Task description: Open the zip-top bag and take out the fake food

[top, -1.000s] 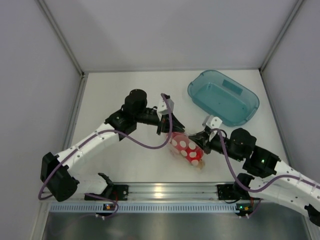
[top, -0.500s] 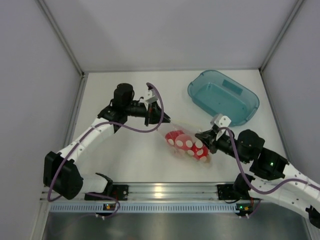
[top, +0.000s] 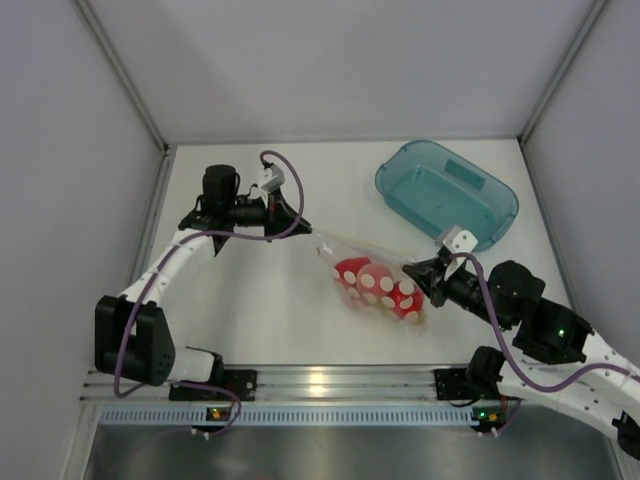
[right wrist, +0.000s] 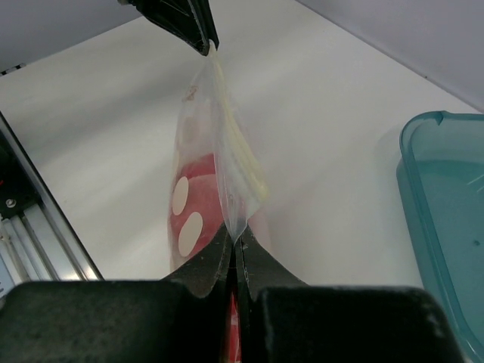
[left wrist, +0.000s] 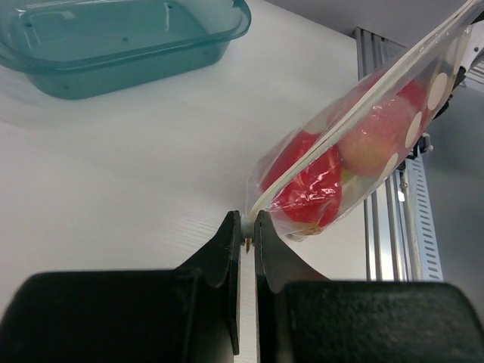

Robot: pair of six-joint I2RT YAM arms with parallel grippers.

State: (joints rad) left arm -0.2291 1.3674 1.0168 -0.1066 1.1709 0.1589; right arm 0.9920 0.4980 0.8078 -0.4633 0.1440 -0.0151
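The zip-top bag (top: 352, 256), clear with white dots, hangs stretched between my two grippers above the table. The fake food (top: 377, 283) sits inside it: red pieces (left wrist: 308, 175) and a pinkish peach (left wrist: 373, 138). My left gripper (top: 303, 226) is shut on the end of the bag's zip strip (left wrist: 248, 224). My right gripper (top: 416, 274) is shut on the opposite top edge (right wrist: 233, 236). In the right wrist view the bag (right wrist: 203, 155) runs up to the left gripper's fingertips (right wrist: 198, 30). The bag's mouth looks flat and drawn taut.
A teal translucent oval tub (top: 446, 193) stands at the back right; it also shows in the left wrist view (left wrist: 113, 41) and in the right wrist view (right wrist: 446, 197). An aluminium rail (top: 330, 381) runs along the near edge. Grey walls enclose the table.
My left gripper has drawn back to the left and far side, holding the bag's end. My right gripper has moved right. The bag is lifted and stretched out longer between them.
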